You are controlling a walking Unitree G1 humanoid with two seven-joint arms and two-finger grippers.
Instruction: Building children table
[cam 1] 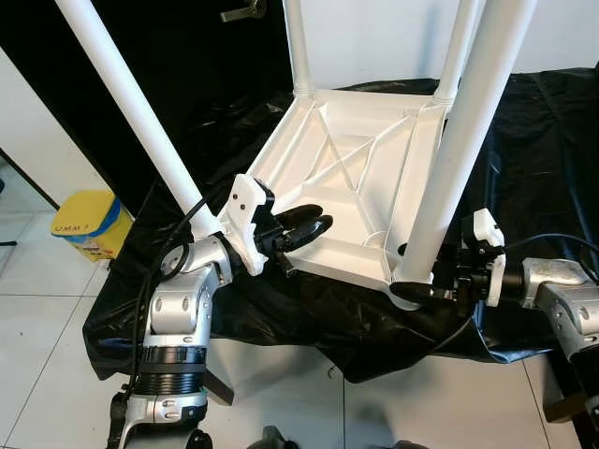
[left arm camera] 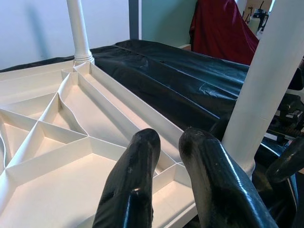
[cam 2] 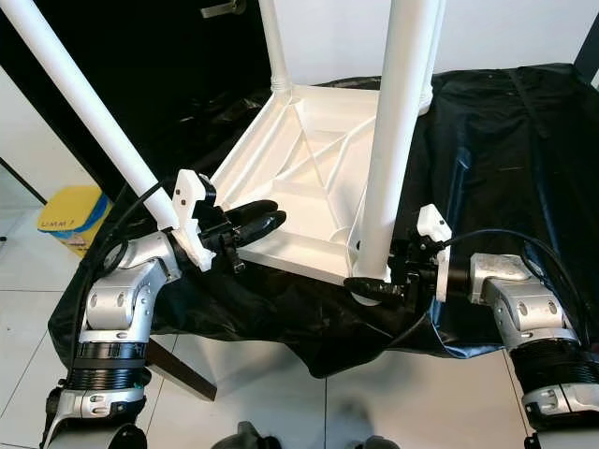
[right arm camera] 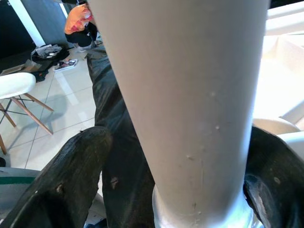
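Fingers of right gripper point(cam 2: 374, 283) open around base of white tubular plastic leg point(cam 2: 393, 140) at 5 o'clock corner of upturned white ribbed plastic tabletop point(cam 2: 309, 187), on black plastic sheet point(cam 2: 505, 122). Left gripper point(cam 2: 251, 223) at 8 o'clock, narrowly parted, holding nothing, over tabletop's near edge. Farther back, two more legs upright at 12 and 1 o'clock. Risk, probably: leg cross-threading or tabletop sliding under uneven twisting.
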